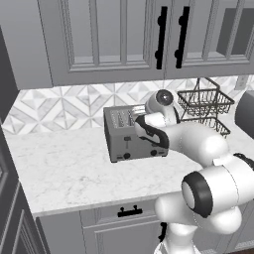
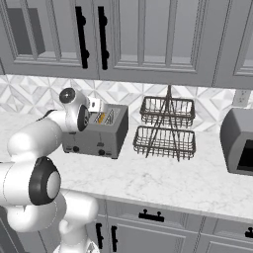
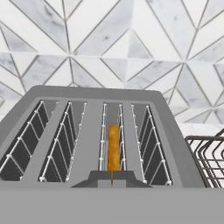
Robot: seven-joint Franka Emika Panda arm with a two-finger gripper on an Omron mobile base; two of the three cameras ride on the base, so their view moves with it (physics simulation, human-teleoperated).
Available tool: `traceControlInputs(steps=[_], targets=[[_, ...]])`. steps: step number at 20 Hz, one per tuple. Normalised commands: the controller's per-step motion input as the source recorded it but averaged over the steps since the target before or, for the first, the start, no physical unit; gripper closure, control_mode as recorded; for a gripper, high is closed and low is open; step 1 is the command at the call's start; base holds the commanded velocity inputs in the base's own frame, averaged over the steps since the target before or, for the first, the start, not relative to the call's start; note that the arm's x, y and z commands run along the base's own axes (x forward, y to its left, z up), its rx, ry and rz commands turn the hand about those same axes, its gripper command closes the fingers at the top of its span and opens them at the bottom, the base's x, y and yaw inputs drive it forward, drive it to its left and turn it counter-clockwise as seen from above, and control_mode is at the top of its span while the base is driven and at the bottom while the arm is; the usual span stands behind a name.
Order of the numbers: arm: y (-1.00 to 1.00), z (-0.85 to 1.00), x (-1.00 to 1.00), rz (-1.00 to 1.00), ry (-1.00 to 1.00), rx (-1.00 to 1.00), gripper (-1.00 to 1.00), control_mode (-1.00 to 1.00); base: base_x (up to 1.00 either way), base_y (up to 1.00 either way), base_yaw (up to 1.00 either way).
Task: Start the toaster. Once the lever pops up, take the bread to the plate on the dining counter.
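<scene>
we see the white arm rise from the base, bend at a big dark elbow joint and reach forward and down over the marble counter (image 1: 64, 168), so that the wrist and hand sit just above the toaster (image 1: 126, 136), at its right end in the left base view and at its left end in the right base view. the hand points down toward the top of the toaster, and the hand view looks along it onto the four slots. the gripper (image 3: 112, 178) has its two dark tips nearly closed, with the bread between them; they stand at the near edge of the toaster top, just in front of the third slot from the left. the bread (image 3: 113, 146) stands upright inside this slot as a thin orange slice between the wire guides. in the right base view we see a bit of orange in the toaster top too. beside the toaster stands a two-level wire basket rack (image 2: 165, 127), near it but apart, and further right a larger grey toaster oven (image 2: 238, 141). we can read no brand, label or writing on the toaster or elsewhere
</scene>
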Motion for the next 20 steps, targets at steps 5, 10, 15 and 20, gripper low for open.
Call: traceControlInputs(steps=[5, 10, 15, 20], targets=[[0.0, 0.0, 0.0, 0.0, 0.0, 0.0, 1.0, -1.0, 0.0, 0.0, 0.0], [0.0, 0.0, 0.0, 0.0, 0.0, 0.0, -1.0, -1.0, 0.0, 0.0, 0.0], [0.0, 0.0, 0.0, 0.0, 0.0, 0.0, -1.0, -1.0, 0.0, 0.0, 0.0], [0.0, 0.0, 0.0, 0.0, 0.0, 0.0, -1.0, -1.0, 0.0, 0.0, 0.0]])
